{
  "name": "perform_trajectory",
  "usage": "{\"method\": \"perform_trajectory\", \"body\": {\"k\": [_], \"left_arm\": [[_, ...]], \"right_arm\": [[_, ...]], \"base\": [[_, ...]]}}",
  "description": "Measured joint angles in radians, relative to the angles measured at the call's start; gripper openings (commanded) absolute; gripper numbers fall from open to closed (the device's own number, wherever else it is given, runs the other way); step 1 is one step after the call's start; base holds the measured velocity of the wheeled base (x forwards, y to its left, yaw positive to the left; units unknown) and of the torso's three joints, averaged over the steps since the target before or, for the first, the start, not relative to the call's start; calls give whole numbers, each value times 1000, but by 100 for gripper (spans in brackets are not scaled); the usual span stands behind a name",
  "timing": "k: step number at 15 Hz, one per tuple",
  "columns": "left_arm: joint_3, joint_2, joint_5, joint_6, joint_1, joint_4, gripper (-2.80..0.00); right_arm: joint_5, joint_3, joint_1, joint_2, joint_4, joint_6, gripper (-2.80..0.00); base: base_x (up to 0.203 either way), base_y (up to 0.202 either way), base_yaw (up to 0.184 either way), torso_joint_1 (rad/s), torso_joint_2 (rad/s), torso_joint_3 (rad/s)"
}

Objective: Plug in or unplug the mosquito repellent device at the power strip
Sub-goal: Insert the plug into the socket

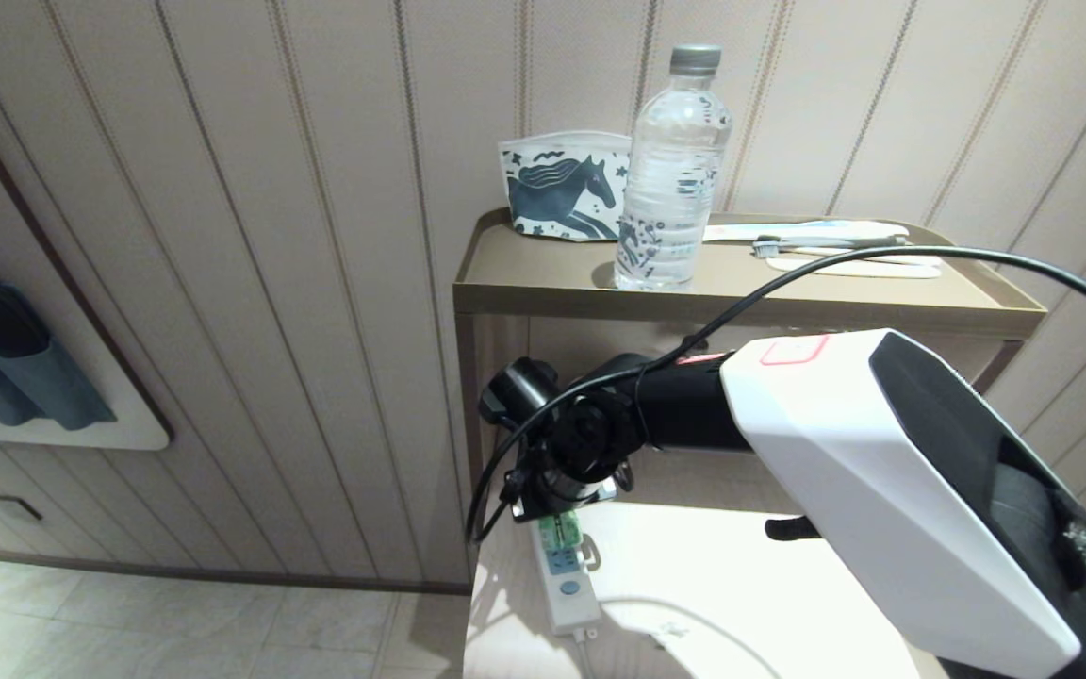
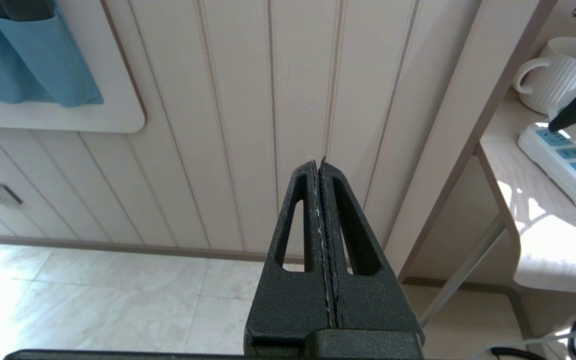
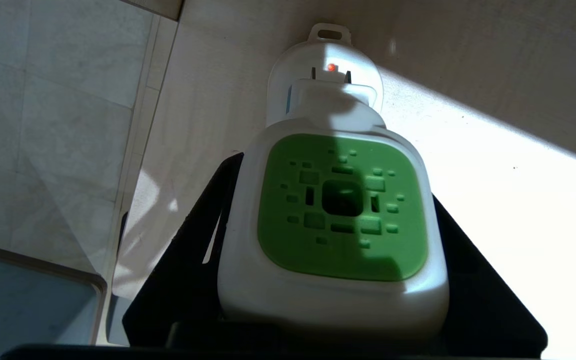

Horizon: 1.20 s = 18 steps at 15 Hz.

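Observation:
The mosquito repellent device (image 3: 340,210), a white head with a green perforated top, sits between the black fingers (image 3: 203,220) of my right gripper (image 3: 330,190), which is shut on its sides. Just beyond it lies the end of the white power strip (image 3: 325,50) with a small red light. The device's prongs are in view. In the head view the right gripper (image 1: 557,514) hangs over the power strip (image 1: 564,575) on the lower shelf, with a bit of the green device (image 1: 562,528) showing. My left gripper (image 2: 318,165) is shut on nothing and parked away, facing the wall.
A white mug (image 2: 553,70) stands behind the strip on the lower shelf. The upper shelf (image 1: 543,283) carries a clear water bottle (image 1: 670,170), a horse-print pouch (image 1: 567,189) and a toothbrush (image 1: 830,247). Blue slipper holders (image 1: 6,358) hang on the panelled wall.

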Motion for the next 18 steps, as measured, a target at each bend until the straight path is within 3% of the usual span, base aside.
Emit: {"method": "perform_trajectory", "body": {"k": [18], "left_arm": [[0,0,0,0,1,0,-280]], "right_arm": [[1,2,6,0,0,-13,-280]], "base": [[0,0,0,0,0,0]]}}
